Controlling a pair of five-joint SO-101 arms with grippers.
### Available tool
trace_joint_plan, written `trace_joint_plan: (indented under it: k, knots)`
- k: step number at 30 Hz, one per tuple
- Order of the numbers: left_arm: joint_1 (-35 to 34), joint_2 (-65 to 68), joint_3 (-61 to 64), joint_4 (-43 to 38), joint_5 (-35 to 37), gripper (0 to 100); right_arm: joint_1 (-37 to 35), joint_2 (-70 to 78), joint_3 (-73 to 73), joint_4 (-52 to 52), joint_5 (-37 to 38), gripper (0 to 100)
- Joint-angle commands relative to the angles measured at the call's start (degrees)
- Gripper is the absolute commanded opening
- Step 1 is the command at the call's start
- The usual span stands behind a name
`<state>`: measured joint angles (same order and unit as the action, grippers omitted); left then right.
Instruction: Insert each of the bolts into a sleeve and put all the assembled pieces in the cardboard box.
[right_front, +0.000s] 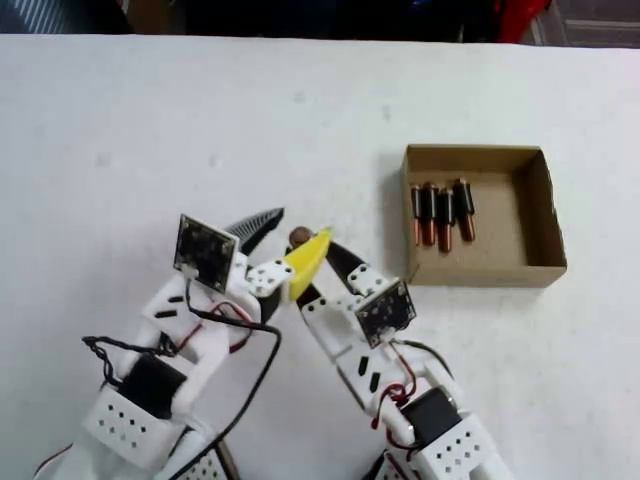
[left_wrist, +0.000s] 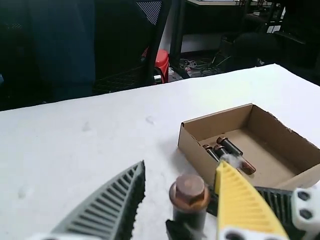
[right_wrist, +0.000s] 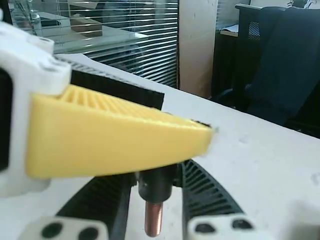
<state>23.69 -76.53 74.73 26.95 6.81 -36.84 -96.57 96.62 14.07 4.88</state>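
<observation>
Evidently off the bench (right_front: 150, 120), near the box (right_front: 480, 275) where four pieces (right_front: 441, 215) lie, a fifth piece is held between the arms. The left gripper (left_wrist: 182, 170) is spread, its grey and yellow fingers flanking the bolt head without clamping it. The right gripper (right_wrist: 156, 180) pinches the sleeve (left_wrist: 190, 220).

The yellow finger crosses close over the right gripper, so a swing toward the box could knock the piece askew or free. The bolt (left_wrist: 189, 191) might also slide out if tipped head-down. Its long axis looks about upright, head up, shank tip down.
</observation>
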Motion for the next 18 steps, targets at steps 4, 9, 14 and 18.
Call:
trace_joint_plan:
  k: [4,9,14,18]
  knots:
    - [-0.57,-0.75,-3.60,-2.37,-0.09,24,-0.04,-0.84,0.53,-0.22,1.14,2.3]
    - [-0.75,-0.75,-5.27,-1.85,0.00,24,0.04,-0.48,0.53,-0.13,1.14,2.3]
    - [-6.02,-0.75,-6.95,2.90,0.00,11,0.04,-0.84,0.53,2.33,1.14,2.3]
    - [-11.47,-0.75,-11.08,8.18,0.00,4,0.31,-0.84,0.53,2.68,1.14,2.3]
